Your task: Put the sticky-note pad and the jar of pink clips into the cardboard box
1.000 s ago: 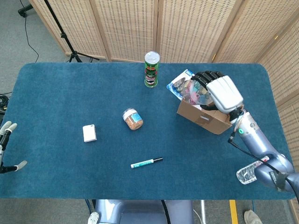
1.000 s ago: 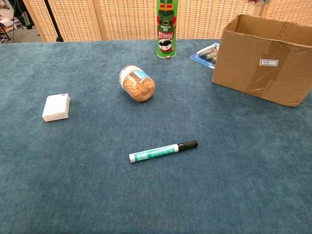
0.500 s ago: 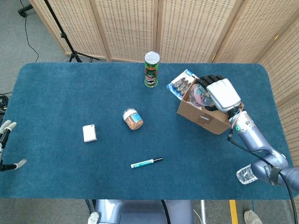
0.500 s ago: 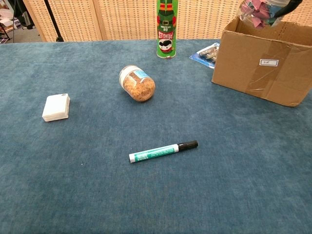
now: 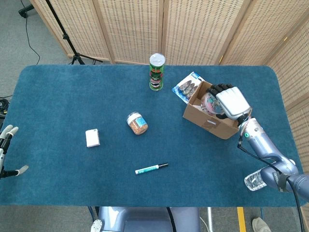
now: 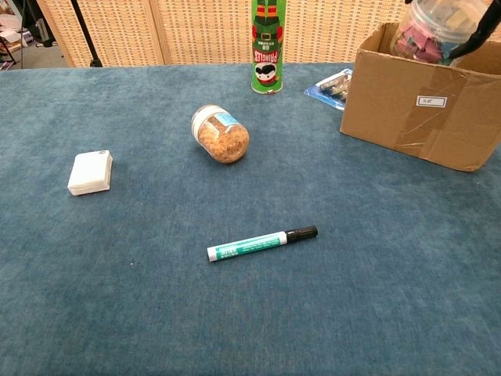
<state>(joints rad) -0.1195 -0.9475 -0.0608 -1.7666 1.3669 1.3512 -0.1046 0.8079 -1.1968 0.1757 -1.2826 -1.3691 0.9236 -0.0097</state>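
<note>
Right hand (image 5: 232,102): over the open top of the cardboard box, dark fingers (image 5: 218,88) wrapped round the jar of pink clips; in the chest view only dark fingertips (image 6: 479,35) show at the jar's side
Jar of pink clips (image 6: 433,30): clear jar, pink clips inside, held in the mouth of the box, upper part above the rim; whether it touches the box floor cannot be told
Cardboard box (image 6: 416,110): far right of the table, open top, tape and a small white label on the near wall
Sticky-note pad (image 5: 92,137): white, lying flat on the cloth at the left, well apart from the box, untouched
Left hand (image 5: 7,150): at the left edge of the head view, over the table's left edge, pale fingers spread, holding nothing
Table (image 5: 72,96): covered with blue cloth
Jar with brown contents (image 6: 221,134): on its side near the table's middle, right of the pad
Marker (image 6: 262,243): green-and-white barrel, black cap, lying near the front edge, cap pointing right
Green can (image 5: 157,71): upright at the far edge, centre
Blue packet (image 5: 188,87): flat, just beside the box on its far left side
Plastic bottle (image 5: 254,181): clear, at the near right edge beside the right arm
</note>
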